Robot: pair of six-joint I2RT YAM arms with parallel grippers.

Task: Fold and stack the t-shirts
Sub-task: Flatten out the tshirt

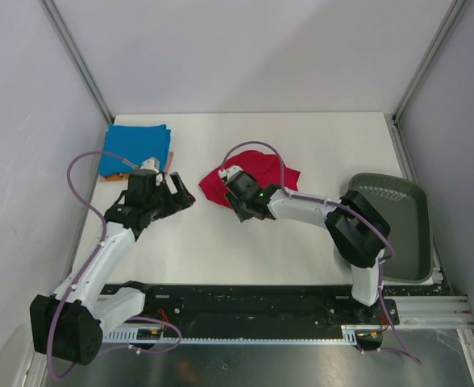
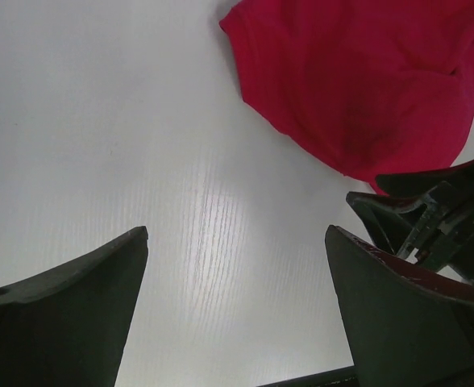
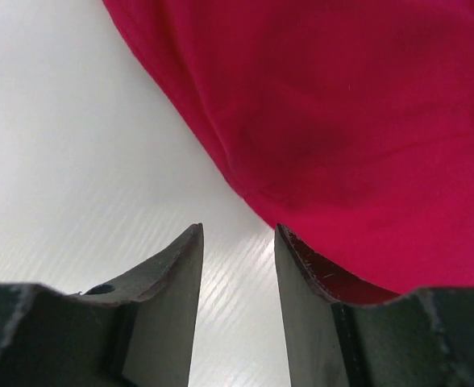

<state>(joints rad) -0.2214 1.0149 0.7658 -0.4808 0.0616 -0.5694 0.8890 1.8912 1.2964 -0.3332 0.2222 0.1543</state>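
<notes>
T-shirts lie on the counter (image 1: 318, 137). The blue t-shirt (image 1: 136, 143) sits folded well to the left of the red t-shirt (image 1: 261, 168), with an orange t-shirt (image 1: 114, 176) edge showing under it. My left arm reaches forward with a bent elbow; my left hand (image 2: 237, 231) hovers just left of the red t-shirt, spread wide and empty. My right arm stretches leftward and low. My right hand (image 3: 239, 230) is at the red t-shirt's near hem, fingers narrowed, bare counter between them.
</notes>
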